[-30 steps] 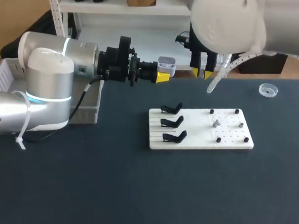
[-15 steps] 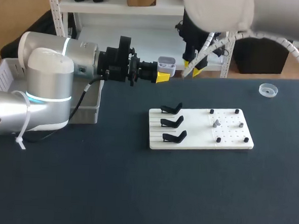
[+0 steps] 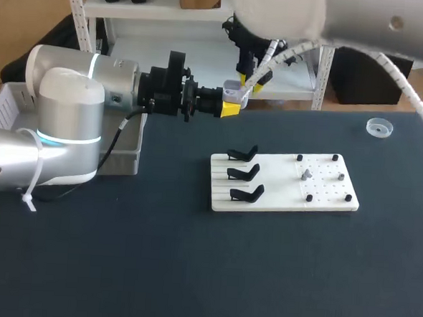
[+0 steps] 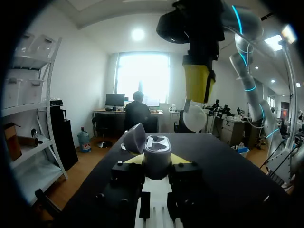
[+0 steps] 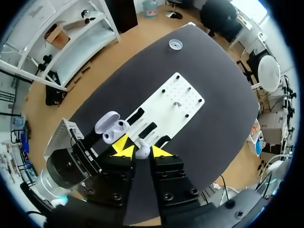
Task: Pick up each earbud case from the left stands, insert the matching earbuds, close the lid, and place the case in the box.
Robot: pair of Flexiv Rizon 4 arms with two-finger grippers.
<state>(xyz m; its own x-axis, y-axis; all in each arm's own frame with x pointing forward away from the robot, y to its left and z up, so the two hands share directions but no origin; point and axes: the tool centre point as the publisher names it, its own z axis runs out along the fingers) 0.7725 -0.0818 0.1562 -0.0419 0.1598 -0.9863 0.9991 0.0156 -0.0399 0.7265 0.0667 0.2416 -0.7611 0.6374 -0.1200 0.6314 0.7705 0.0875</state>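
My left gripper (image 4: 156, 160) clamps the pale grey, open-lidded earbud case (image 4: 156, 143) in the air near the table's far edge. My right gripper (image 5: 137, 151) pinches a small white earbud (image 5: 142, 152) just above the case. This is the insertion step: next I must align the earbud over its socket, then lower it.

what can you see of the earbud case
The case is a small rounded shell of pale, glossy plastic. Its lid is hinged open and tipped back to one side, and two dark recesses show in the open top. It sits upright between the yellow tips of the left tool, which grip it from both sides, in the air clear of the table. The right tool, holding a white earbud, hangs close above it without touching.
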